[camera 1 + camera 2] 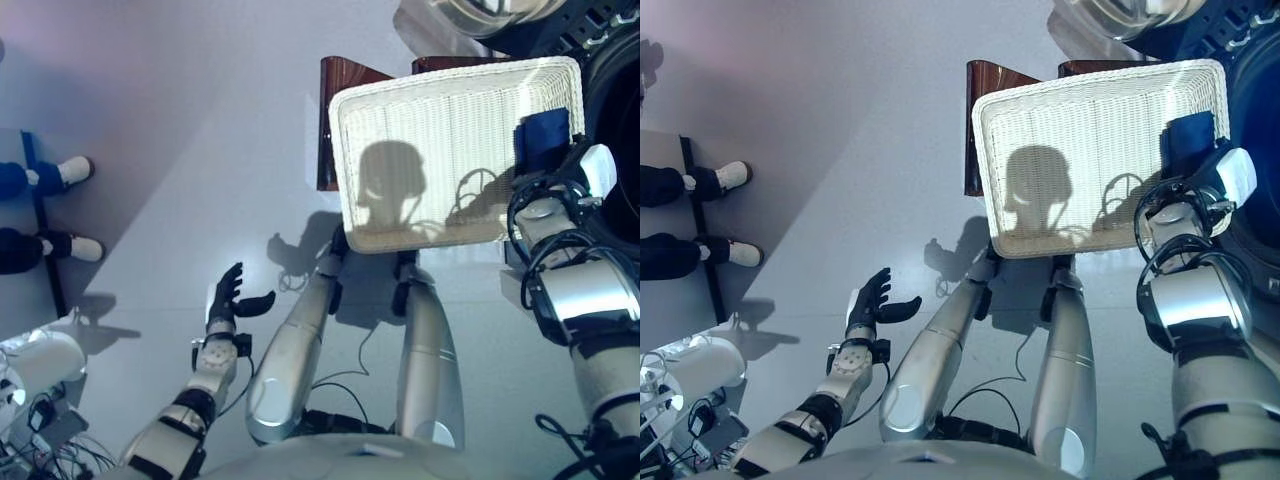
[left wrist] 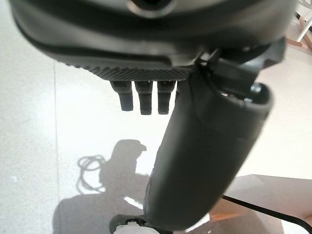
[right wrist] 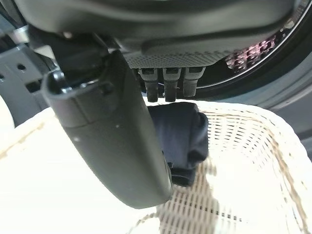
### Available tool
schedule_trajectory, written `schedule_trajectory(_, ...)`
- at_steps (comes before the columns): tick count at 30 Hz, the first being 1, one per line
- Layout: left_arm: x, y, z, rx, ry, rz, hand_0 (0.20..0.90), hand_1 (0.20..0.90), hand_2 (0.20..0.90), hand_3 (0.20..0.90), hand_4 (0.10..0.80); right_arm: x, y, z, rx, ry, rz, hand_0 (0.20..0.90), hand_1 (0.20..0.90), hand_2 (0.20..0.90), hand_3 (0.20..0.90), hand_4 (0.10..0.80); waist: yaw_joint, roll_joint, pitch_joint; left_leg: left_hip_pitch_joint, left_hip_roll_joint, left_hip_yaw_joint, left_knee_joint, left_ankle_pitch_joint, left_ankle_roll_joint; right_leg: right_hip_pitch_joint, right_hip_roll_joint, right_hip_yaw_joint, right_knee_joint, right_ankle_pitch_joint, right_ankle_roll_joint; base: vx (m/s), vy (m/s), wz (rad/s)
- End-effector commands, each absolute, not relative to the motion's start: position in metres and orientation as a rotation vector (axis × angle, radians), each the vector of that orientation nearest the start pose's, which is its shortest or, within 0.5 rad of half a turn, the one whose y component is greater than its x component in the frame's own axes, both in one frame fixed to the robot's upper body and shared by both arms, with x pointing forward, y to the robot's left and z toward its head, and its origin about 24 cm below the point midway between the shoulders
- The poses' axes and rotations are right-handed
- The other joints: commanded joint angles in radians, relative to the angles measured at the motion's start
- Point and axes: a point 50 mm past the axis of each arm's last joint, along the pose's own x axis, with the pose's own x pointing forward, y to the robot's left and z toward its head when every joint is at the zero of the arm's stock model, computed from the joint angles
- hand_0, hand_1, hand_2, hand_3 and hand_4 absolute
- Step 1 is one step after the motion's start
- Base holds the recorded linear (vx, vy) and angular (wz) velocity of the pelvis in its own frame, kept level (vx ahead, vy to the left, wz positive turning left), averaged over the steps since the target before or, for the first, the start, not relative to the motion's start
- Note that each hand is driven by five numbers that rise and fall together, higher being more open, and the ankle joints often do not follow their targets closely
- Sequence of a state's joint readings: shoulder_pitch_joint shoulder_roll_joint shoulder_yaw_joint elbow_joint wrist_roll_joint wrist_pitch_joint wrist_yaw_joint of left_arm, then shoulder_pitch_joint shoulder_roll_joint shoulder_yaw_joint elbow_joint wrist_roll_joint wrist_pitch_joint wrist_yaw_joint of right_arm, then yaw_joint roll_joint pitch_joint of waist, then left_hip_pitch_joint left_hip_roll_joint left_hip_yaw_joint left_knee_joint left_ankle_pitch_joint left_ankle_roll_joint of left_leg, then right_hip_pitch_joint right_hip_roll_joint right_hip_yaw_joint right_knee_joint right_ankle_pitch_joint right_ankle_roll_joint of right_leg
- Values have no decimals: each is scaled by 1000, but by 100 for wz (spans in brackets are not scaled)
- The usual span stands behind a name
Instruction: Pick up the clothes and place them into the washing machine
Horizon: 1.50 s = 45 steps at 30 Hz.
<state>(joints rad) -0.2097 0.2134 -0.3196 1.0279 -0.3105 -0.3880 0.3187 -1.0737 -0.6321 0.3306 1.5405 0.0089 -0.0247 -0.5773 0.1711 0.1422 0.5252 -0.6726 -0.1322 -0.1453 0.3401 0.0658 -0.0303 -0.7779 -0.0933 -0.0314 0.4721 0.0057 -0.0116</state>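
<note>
Right hand [image 3: 112, 141] is over the far right corner of the white wicker basket [image 1: 420, 130], next to the washing machine [image 1: 618, 150]. A dark blue garment [image 3: 183, 141] lies below the open thumb and fingers [image 3: 168, 87]. Wrist view: thumb lies along one side of the cloth, fingers are still open above it. Judged not yet grasping the cloth.

Garment is at basket level. Whether it rests on the weave or is just clear of it cannot be told. In the head views only a folded blue patch shows at the basket's corner, partly behind the right wrist.

Left hand [image 1: 228, 298] is low at the robot's left side above the floor [image 1: 200, 120], fingers straight and spread, thumb out, holding nothing. Idle.

The rest of the basket looks bare in the parts that show. No other clothes visible there. It sits on a dark brown stand [image 1: 340, 110]. The drum opening shows behind the right fingers in the wrist view, and its contents cannot be made out.

Progress, as a judgement: pick-up under way, transfer not done. Left to do: grip the garment, lift it clear of the basket rim, carry it across to the drum opening, let go inside.

A person's legs and shoes [image 1: 45, 210] at the left edge, well apart from the work
</note>
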Motion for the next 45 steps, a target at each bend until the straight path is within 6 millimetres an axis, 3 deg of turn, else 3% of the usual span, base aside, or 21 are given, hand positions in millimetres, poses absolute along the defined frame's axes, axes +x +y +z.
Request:
schedule_trajectory(1, 195, 209, -104, 198, 520, 293, 900, 900, 900, 900, 800, 336, -385, 170, -936, 215, -1007, 900, 900, 900, 900, 800, 12, 68, -55, -45, -31, 19, -43, 19, 8, 72, 52, -38, 59, -127, -31, 32, -4, 9)
schedule_trajectory(8, 196, 203, -104, 183, 514, 279, 900, 900, 900, 900, 800, 334, -391, 186, -1005, 199, -1024, 900, 900, 900, 900, 800, 15, 94, -61, -56, -32, 10, -64, 34, -2, 56, 47, -41, 59, -134, -33, 35, -27, 2)
schedule_trajectory(9, 195, 203, -104, 184, 517, 279, 900, 900, 900, 900, 800, 334, -391, 186, -1006, 201, -1022, 900, 900, 900, 900, 800, 9, 85, -61, -42, -41, 10, -58, 5, -2, 68, 41, -33, 68, -165, -29, 28, -38, 12)
schedule_trajectory(10, 196, 200, -103, 176, 509, 272, 900, 900, 900, 900, 800, 336, -391, 194, -1029, 183, -1026, 900, 900, 900, 900, 800, 17, 100, -61, -59, -33, 8, -70, 40, -4, 50, 48, -40, 60, -132, -33, 27, -33, 12)
schedule_trajectory(12, 196, 199, -104, 169, 511, 269, 900, 900, 900, 900, 800, 336, -391, 194, -1045, 187, -1022, 900, 900, 900, 900, 800, 11, 94, -62, -47, -42, 6, -67, 13, -5, 60, 41, -32, 67, -164, -29, 66, -39, 6)
schedule_trajectory(16, 200, 194, -101, 153, 492, 261, 900, 900, 900, 900, 800, 340, -387, 201, -1079, 164, -1009, 900, 900, 900, 900, 800, 15, 105, -56, -64, -31, 6, -74, 46, -13, 43, 43, -54, 62, -138, -32, -5, -35, 5)
schedule_trajectory(17, 199, 194, -101, 153, 494, 261, 900, 900, 900, 900, 800, 340, -387, 200, -1080, 166, -1008, 900, 900, 900, 900, 800, 9, 97, -57, -52, -39, 6, -68, 19, -14, 55, 37, -46, 71, -169, -27, 100, -65, 7)
schedule_trajectory(19, 201, 195, -100, 153, 491, 269, 900, 900, 900, 900, 800, 343, -384, 202, -1084, 154, -1000, 900, 900, 900, 900, 800, 12, 105, -53, -71, -33, 4, -71, 49, -14, 40, 44, -58, 68, -139, -33, 4, -29, 12)
schedule_trajectory(20, 201, 195, -100, 153, 492, 273, 900, 900, 900, 900, 800, 345, -380, 202, -1079, 145, -995, 900, 900, 900, 900, 800, 5, 95, -52, -62, -42, 3, -63, 23, -16, 49, 36, -54, 80, -171, -29, 2, -42, 10)
schedule_trajectory(30, 207, 197, -97, 163, 477, 282, 900, 900, 900, 900, 800, 355, -363, 183, -1074, 187, -908, 900, 900, 900, 900, 800, 21, 82, -46, -75, -48, -12, -53, 16, -13, 45, 32, -70, 86, -176, -30, 16, -20, 4)
schedule_trajectory(31, 208, 196, -97, 166, 474, 275, 900, 900, 900, 900, 800, 355, -363, 178, -1084, 206, -895, 834, 834, 834, 834, 756, 25, 83, -48, -75, -49, -13, -52, 16, -12, 45, 31, -71, 87, -176, -30, 0, 0, 0)
schedule_trajectory(32, 209, 196, -95, 172, 466, 268, 900, 900, 900, 900, 800, 354, -362, 175, -1081, 220, -890, 542, 542, 542, 542, 562, 29, 84, -49, -73, -49, -16, -53, 16, -11, 47, 31, -72, 85, -178, -30, 0, 0, 0)
schedule_trajectory(34, 211, 195, -94, 175, 454, 259, 900, 900, 900, 900, 800, 354, -361, 167, -1078, 251, -872, 300, 300, 300, 300, 400, 39, 87, -51, -73, -51, -17, -52, 15, -9, 47, 31, -72, 89, -178, -30, 8, -3, 2)
schedule_trajectory(45, 215, 195, -88, 202, 419, 237, 900, 900, 900, 900, 800, 340, -371, 141, -1038, 339, -858, 300, 300, 300, 300, 400, 69, 88, -58, -58, -56, -25, -47, 11, -5, 64, 30, -74, 91, -183, -33, -1, 3, 2)
